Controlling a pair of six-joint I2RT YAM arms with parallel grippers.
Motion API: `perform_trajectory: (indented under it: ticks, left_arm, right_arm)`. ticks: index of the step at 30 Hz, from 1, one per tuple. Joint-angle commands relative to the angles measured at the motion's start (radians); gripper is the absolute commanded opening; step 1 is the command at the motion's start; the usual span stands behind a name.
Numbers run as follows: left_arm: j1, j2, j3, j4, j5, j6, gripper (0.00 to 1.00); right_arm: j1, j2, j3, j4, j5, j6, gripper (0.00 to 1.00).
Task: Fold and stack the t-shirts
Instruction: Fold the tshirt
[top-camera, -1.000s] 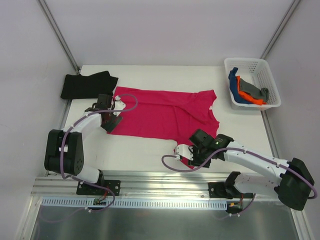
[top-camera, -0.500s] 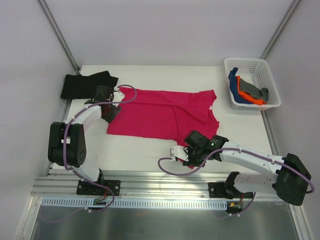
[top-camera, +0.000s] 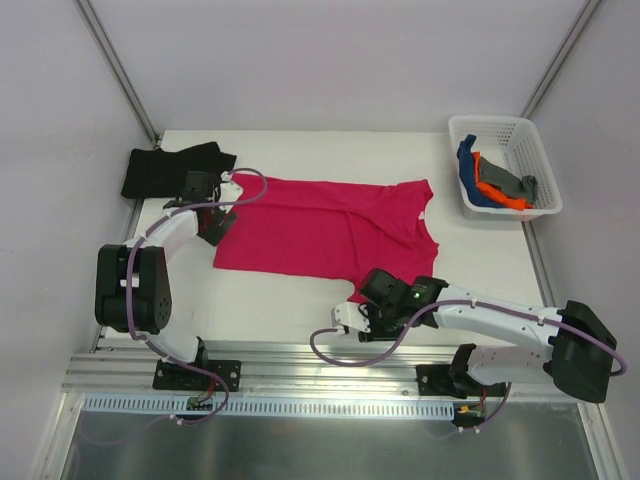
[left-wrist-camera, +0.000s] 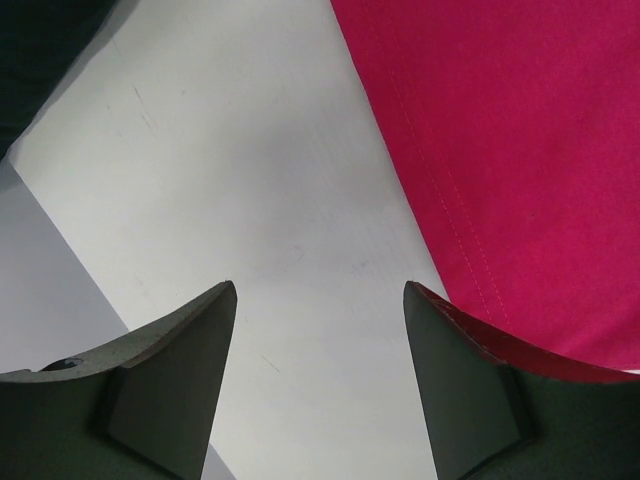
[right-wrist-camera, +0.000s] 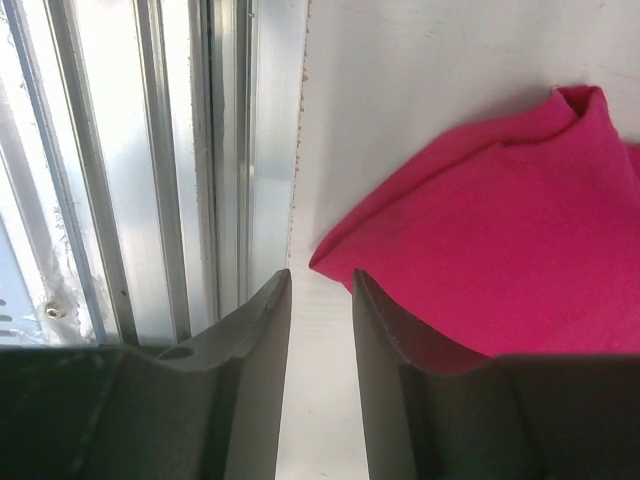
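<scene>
the crimson-pink cloth t-shirt (top-camera: 320, 228) lies spread flat on the white counter (top-camera: 330, 150). the left tool (left-wrist-camera: 318, 300) hangs wide apart over its left edge. the right tool (right-wrist-camera: 321, 285) stands narrowly apart, gripping nothing, beside the shirt's near corner.

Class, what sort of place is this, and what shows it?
Probably a robotics lab bench: left arm and right arm bolted to an aluminium rail, plain walls, a pink t-shirt and a basket.

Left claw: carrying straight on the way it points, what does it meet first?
Probably bare table, just beside the hem of the pink t-shirt; one finger of the open left claw may land on that hem. Depth is unclear.
</scene>
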Motion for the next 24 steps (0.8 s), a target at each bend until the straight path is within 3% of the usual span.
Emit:
perform_trajectory:
  ticks: [1, 19, 24]
  left_arm:
    - [0.018, -0.036, -0.008, 0.013, 0.036, 0.013, 0.68]
    - [0.040, -0.071, -0.009, 0.013, 0.080, -0.042, 0.69]
    - [0.043, -0.057, -0.003, 0.013, 0.091, -0.048, 0.68]
  right_arm:
    - [0.013, 0.005, -0.009, 0.014, -0.033, 0.007, 0.34]
    - [0.015, 0.080, -0.033, 0.040, 0.021, -0.005, 0.35]
    - [0.013, 0.112, -0.015, 0.053, 0.040, -0.010, 0.29]
